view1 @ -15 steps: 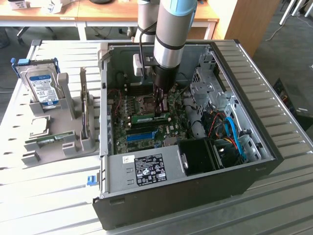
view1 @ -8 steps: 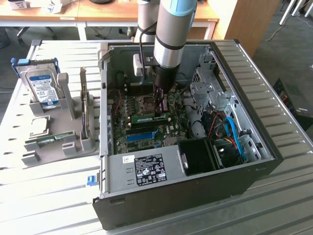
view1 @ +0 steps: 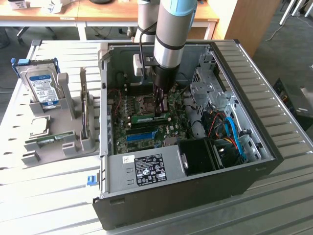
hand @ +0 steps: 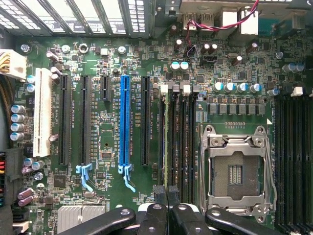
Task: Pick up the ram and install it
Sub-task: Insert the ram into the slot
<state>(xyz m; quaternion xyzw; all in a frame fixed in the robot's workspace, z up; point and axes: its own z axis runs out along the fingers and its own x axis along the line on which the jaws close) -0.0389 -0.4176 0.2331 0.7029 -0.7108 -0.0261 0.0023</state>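
Ram (view1: pixel 144 118) inside computer case (view1: pixel 195 200), pincer (view1: pixel 160 113) closed

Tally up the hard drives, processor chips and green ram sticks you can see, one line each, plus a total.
Hard drive: 1
Processor chip: 1
Ram sticks: 2 (holder ram stick, motherboard ram stick)
Total: 4
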